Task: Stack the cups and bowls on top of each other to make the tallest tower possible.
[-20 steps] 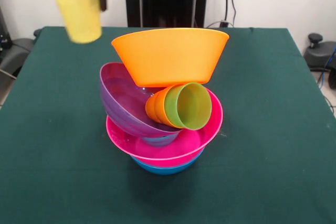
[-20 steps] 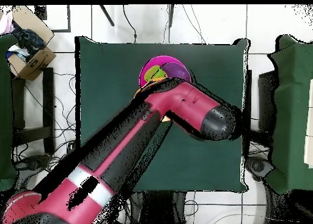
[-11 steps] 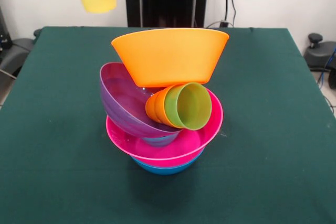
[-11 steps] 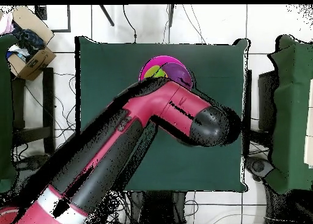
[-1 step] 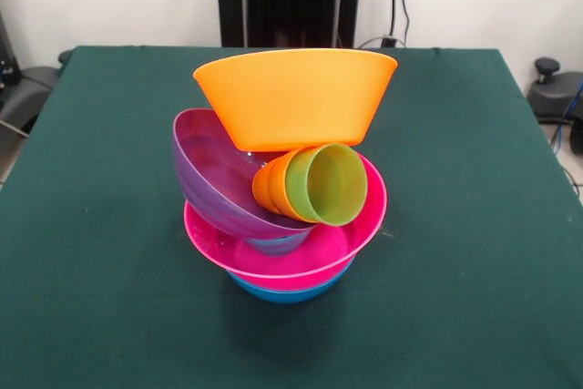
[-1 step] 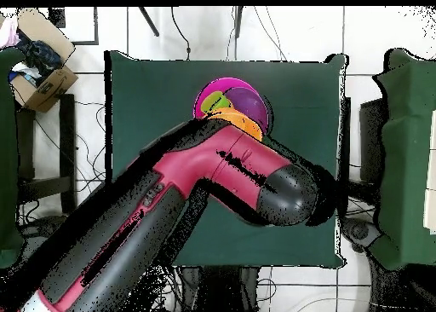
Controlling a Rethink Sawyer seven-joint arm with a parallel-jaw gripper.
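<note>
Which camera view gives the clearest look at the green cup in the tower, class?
The front view. There the green cup lies on its side, nested in an orange cup, its mouth facing the camera, between the orange bowl and pink bowl. Overhead, only a green sliver shows beside the arm.

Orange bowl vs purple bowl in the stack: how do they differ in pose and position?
The orange bowl sits tipped on top, opening away from the camera; the purple bowl is tipped, opening up and to the right. The orange one is highest and looks wider; the purple one is wedged lower, inside the pink bowl. Both are glossy plastic.
</note>
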